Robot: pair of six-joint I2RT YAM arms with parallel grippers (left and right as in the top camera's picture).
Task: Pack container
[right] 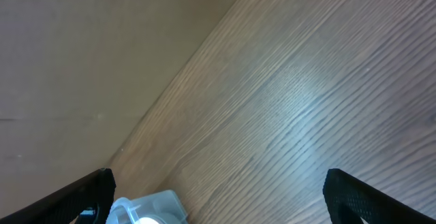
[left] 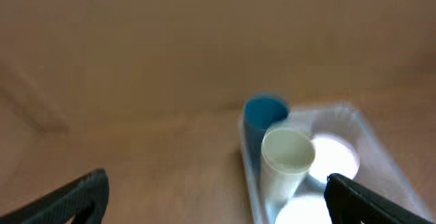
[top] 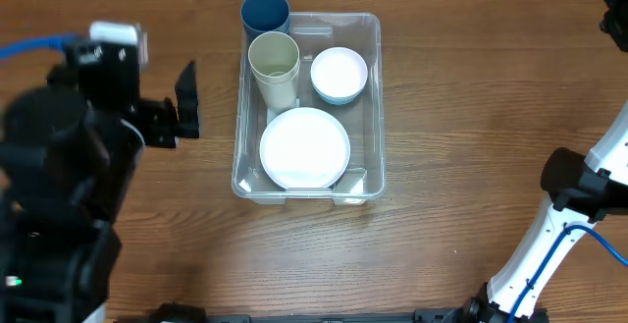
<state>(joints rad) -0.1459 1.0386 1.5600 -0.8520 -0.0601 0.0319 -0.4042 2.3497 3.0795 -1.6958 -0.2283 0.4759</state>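
Observation:
The clear container (top: 374, 117) stands mid-table. In it are a white plate (top: 304, 146), a white bowl (top: 339, 74) and an upright cream cup (top: 274, 63). A blue cup (top: 265, 13) stands at its far-left corner; I cannot tell whether it is inside or just outside. My left gripper (top: 183, 107) is open and empty, left of the container. Its wrist view (left: 218, 203) shows the container (left: 244, 157), cream cup (left: 287, 154) and blue cup (left: 264, 114) ahead to the right. My right gripper (right: 221, 200) is open and empty over bare table, with a container corner (right: 153, 207) at the bottom edge.
The wooden table (top: 471, 97) surrounds the container. The left arm's bulky black body (top: 59, 166) fills the left side. The right arm's white link (top: 549, 235) rises at the lower right, and its black end (top: 610, 4) sits at the top right corner.

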